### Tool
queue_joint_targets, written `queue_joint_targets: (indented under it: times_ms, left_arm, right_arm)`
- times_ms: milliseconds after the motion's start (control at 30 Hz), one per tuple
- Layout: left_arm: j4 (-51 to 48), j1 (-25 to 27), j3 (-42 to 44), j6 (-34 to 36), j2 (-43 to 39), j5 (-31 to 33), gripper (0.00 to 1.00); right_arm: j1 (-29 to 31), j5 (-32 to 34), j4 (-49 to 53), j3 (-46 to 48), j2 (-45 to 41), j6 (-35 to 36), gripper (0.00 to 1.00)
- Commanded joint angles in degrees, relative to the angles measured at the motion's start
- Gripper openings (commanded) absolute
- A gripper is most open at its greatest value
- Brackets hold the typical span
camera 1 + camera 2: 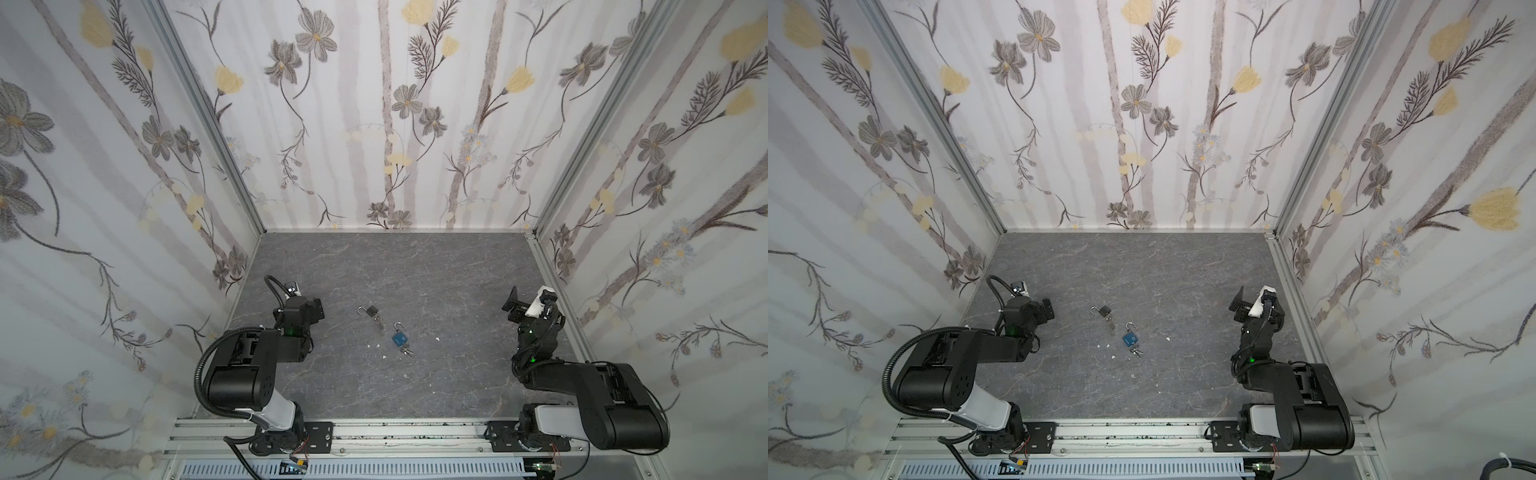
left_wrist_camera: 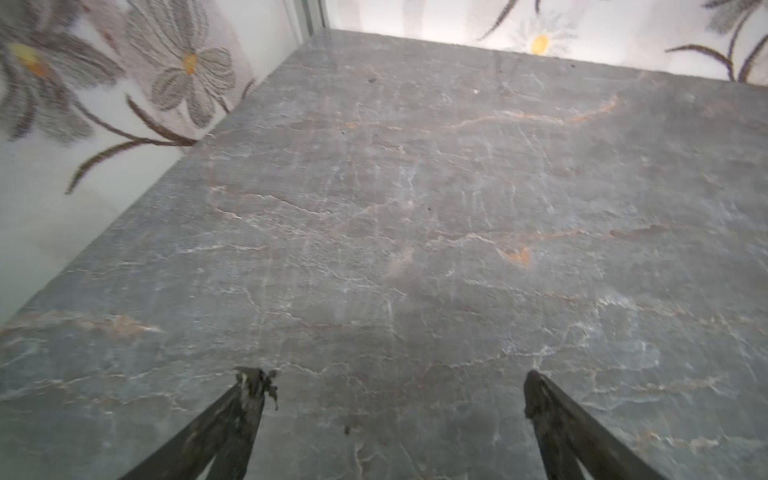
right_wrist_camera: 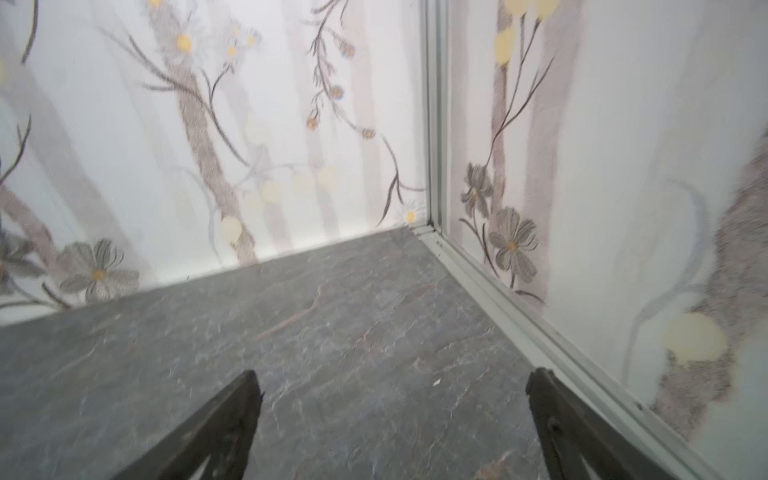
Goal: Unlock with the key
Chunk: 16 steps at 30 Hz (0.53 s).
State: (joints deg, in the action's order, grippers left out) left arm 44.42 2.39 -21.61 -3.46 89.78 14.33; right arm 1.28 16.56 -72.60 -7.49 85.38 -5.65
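Two small padlocks lie mid-table in both top views. The dark padlock (image 1: 373,310) (image 1: 1106,310) has its silver shackle pointing left and a key bunch (image 1: 379,322) at its near end. The blue padlock (image 1: 400,340) (image 1: 1129,340) lies nearer the front, shackle pointing away, with a key bunch (image 1: 406,353) (image 1: 1136,353) at its near end. Whether a key sits in either lock I cannot tell. My left gripper (image 1: 317,309) (image 2: 392,386) is open and empty, left of the dark padlock. My right gripper (image 1: 511,301) (image 3: 392,386) is open and empty, far right. Neither wrist view shows a lock.
Small white scraps (image 1: 379,344) dot the grey stone-pattern table (image 1: 415,270) near the blue padlock. Floral-papered walls (image 1: 374,124) close in the left, back and right. A metal frame rail (image 3: 519,316) runs close beside the right gripper. The arms' mounting rail (image 1: 415,432) lines the front.
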Motion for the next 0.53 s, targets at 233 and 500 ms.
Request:
queue_joint_targets:
  times_ms: [233,500]
  left_arm:
    - [10.52,0.07,0.18,1.87,0.66,-1.26,1.0]
    - [11.3,0.68,0.55,1.84,0.72,1.38,1.0]
  right_arm:
    - [3.56,-1.88,-5.99,-2.41,1.2,5.3,1.0]
    - [2.07,-5.4,-3.71,-3.47,1.01,4.71,1.0]
